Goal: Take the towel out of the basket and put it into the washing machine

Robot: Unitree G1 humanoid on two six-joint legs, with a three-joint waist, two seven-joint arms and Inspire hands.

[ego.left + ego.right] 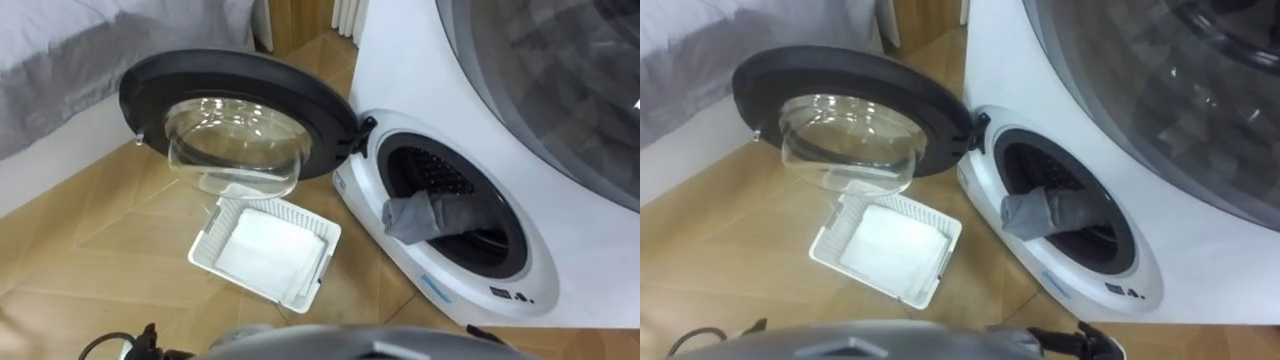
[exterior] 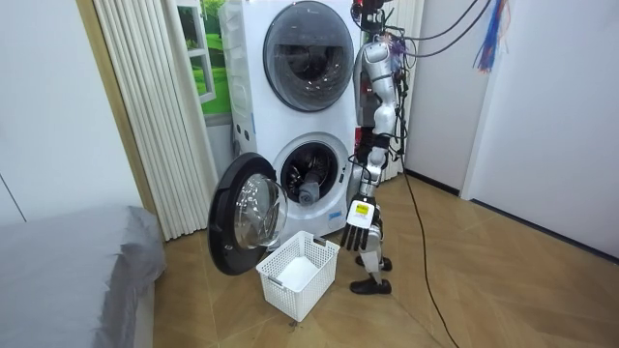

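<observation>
Now the towel hangs at the drum mouth, and the left hand is relaxed.
From the left I see a grey bed, then the round door swung fully open, and below it a white basket on the wooden floor. Further right the grey towel lies partly inside the washing machine, with one end drooping over the lip of the opening. In the room view the robot stands just beside the machine, and its left hand hangs down with straight fingers, holding nothing.
</observation>
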